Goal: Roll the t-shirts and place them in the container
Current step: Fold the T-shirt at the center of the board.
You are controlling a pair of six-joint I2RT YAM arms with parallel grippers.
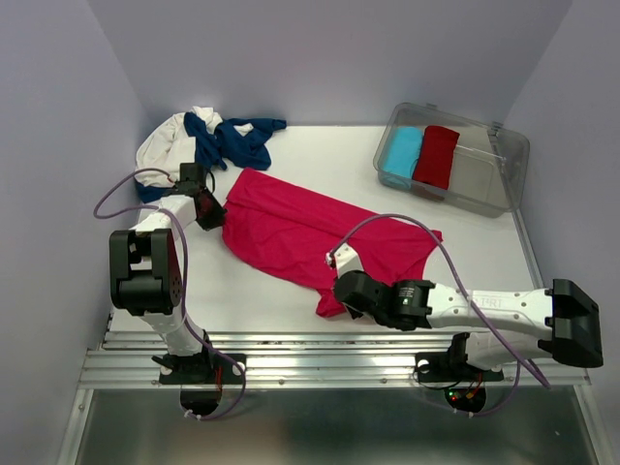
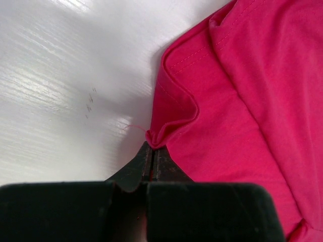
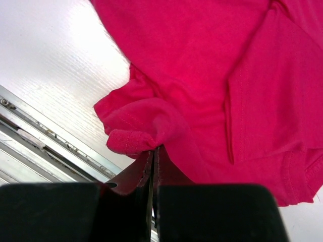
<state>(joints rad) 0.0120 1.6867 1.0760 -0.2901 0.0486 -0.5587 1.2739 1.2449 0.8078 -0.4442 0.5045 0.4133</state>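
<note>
A clear bin (image 1: 508,186) at the bench's (image 1: 291,291) far right corner holds a light-blue roll (image 1: 401,153) and a darker red roll (image 1: 436,155). The left gripper (image 2: 151,151) and right gripper (image 3: 153,152) each clamp the pink-red t-shirt (image 1: 291,228).

Top view's bright and even, soft shadows, sharp. Wrist cams: desk (image 2: 60,75) blows out in white glare up-left of the left end effector (image 2: 150,150) and right end effector (image 3: 153,151). Their near bodies are dark, blurry blocks; tee (image 2: 242,101) stitching ahead is crisp.
</note>
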